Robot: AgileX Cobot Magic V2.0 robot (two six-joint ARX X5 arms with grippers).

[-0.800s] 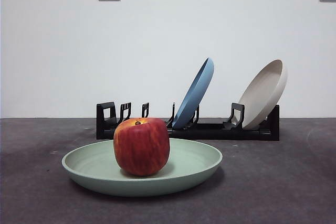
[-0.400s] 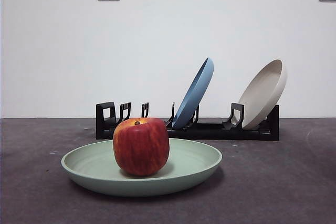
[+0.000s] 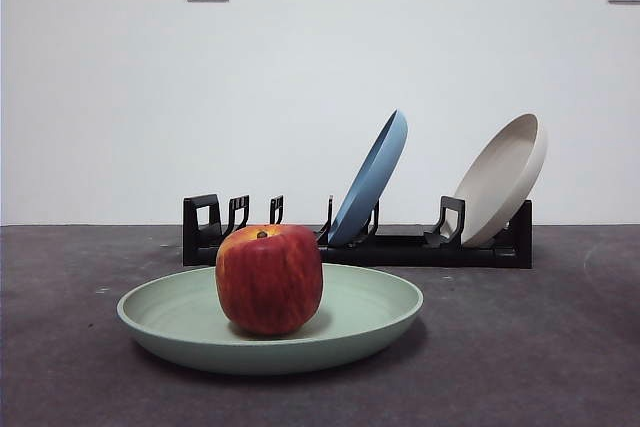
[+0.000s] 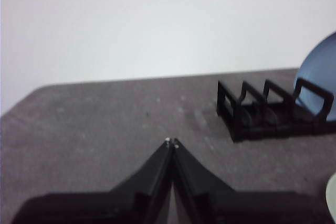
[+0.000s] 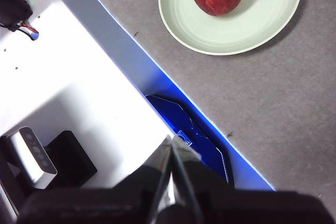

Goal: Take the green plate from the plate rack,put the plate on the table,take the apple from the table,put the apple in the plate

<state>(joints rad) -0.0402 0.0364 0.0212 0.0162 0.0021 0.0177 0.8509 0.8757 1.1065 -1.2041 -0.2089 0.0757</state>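
Apple (image 3: 269,279) is sitting upright, stem up, inside the green plate (image 3: 370,319), a little off the plate's middle; the plate is lying flat on the bench (image 3: 530,347) toward the front edge, well clear of the plate rack (image 3: 400,247) along the back edge; you are looking at a task that seems finished. If you are handling the apple again, expect it to be firm, smooth-skinned and fairly light, round enough to roll or slip; you would be gripping it across its widest part, from above, with the stem between the jaws. The plate is looking stiff and light, probably plastic; its raised rim is the place to pinch. In the rack a blue plate (image 3: 372,179) and a beige plate (image 3: 503,179) are leaning in their slots. Your left gripper (image 4: 171,141) is hanging over bare bench near the rack's empty end, jaws pressed together, holding nothing; your right gripper (image 5: 172,141) is parked beyond the bench's edge, above a white platform (image 5: 79,87), jaws likewise closed and empty, touching neither plate nor apple.
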